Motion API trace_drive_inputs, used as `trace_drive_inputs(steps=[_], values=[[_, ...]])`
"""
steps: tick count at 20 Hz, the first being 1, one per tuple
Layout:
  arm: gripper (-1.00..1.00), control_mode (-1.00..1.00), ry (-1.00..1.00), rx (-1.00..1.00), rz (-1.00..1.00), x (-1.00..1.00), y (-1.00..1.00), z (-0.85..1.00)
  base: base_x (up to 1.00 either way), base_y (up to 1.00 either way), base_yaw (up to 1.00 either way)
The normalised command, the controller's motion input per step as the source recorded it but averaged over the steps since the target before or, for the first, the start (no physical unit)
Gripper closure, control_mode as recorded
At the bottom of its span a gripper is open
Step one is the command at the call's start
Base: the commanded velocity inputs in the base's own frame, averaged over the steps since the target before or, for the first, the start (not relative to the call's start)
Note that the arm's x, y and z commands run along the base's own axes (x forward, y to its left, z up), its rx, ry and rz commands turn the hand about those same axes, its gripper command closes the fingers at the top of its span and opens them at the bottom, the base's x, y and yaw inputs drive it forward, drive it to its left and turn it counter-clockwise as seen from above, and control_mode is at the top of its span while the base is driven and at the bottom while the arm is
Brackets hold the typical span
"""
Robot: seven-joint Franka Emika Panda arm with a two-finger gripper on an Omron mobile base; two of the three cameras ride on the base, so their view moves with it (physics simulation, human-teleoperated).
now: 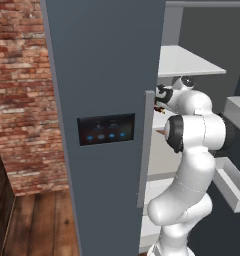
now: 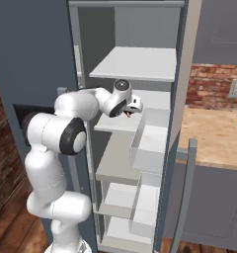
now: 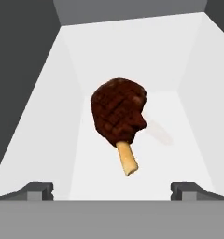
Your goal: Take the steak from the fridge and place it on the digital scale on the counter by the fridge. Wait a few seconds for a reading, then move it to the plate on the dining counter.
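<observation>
The steak (image 3: 118,112), a dark brown piece of meat with a pale bone sticking out toward me, lies flat on a white inner shelf (image 3: 146,60) of the fridge (image 1: 104,70). My gripper (image 3: 112,189) is open, its two tips spread wide just short of the bone end, touching nothing. From the right base view the gripper (image 2: 133,105) reaches into the open fridge (image 2: 140,64) at the second shelf. In the left base view the hand (image 1: 161,95) is partly hidden behind the fridge door. The digital scale, the plate and the dining counter are out of view.
The fridge door with its lit touch panel (image 1: 106,129) stands close on the left of the arm. White door bins (image 1: 232,182) jut out on the right. The wood-grain counter (image 2: 214,133) adjoins the fridge, under a brick wall (image 2: 212,81). White side walls flank the steak.
</observation>
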Motion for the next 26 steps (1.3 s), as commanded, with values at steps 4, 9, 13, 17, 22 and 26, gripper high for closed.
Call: trace_drive_inputs(steps=[4, 9, 13, 17, 22, 26], values=[[-1.0, -1.0, 0.0, 0.0, 0.0, 0.51, -0.08, -0.23, 0.0, 0.0, 0.0], [-1.0, -1.0, 0.0, 0.04, 0.0, 0.53, -0.07, -0.17, 0.0, 0.0, 0.0], [-1.0, -1.0, 0.0, 0.04, 0.0, 0.57, -0.04, -0.17, 0.0, 0.0, 0.0], [-1.0, -1.0, 0.0, 0.04, 0.0, 0.55, -0.04, -0.24, 0.0, 0.0, 0.0], [-1.0, -1.0, 0.01, 0.02, 0.0, 0.35, -0.01, -0.32, 0.0, 0.0, 0.0], [-1.0, -1.0, 0.02, 0.0, 0.0, 0.11, 0.0, -0.44, 0.0, 0.0, 0.0]])
